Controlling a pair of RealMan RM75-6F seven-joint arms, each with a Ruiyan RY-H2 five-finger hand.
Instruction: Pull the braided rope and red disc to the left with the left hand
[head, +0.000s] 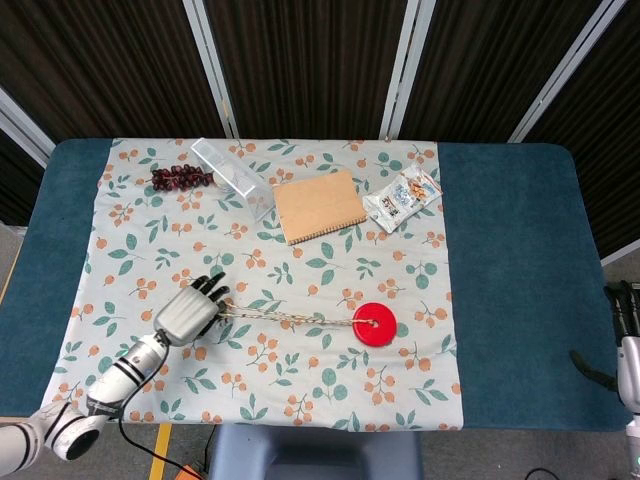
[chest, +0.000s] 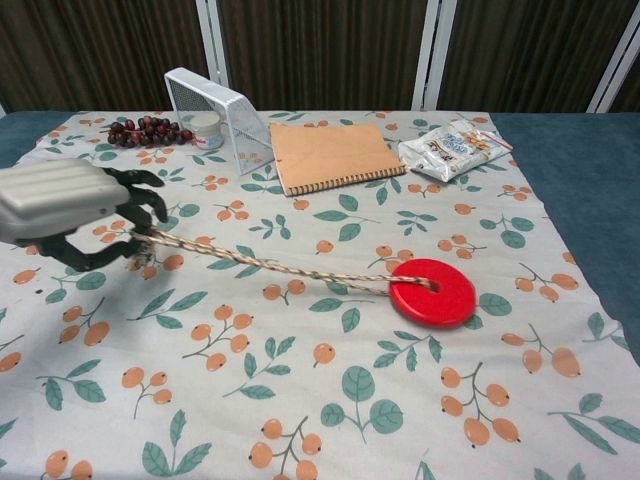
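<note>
Dark slatted panels back a blue table (head: 510, 250) covered by a cloth (head: 330, 400) printed with leaves and orange berries. We see our left hand (head: 187, 313) at about 8 o'clock on the cloth, raised a little off it in the chest view (chest: 65, 205), dark fingers (chest: 140, 200) curled around the near end of the rope (head: 285, 319). From that grip the rope (chest: 270, 268) runs taut toward 3 o'clock and ends at the hole of the red disc (head: 374, 325), which lies flat on the cloth just below centre; in the chest view the disc (chest: 433, 293) sits right of middle, rope end looped through it. We see our right hand (head: 626, 335) only at the far right edge of the head view, off the table, and we cannot tell how its fingers are set. At 12 o'clock a tan notebook (head: 319, 206) lies flat, spiral edge nearest us in the chest view (chest: 333, 155). At 3 o'clock from it a snack bag (head: 402, 198) lies on the cloth, apart from the notebook. At 11 o'clock a white mesh basket (chest: 215, 110) is tipped on its side, with a small jar (chest: 206, 128) inside its opening. Just left of the basket lies a bunch of dark grapes (head: 181, 177).
</note>
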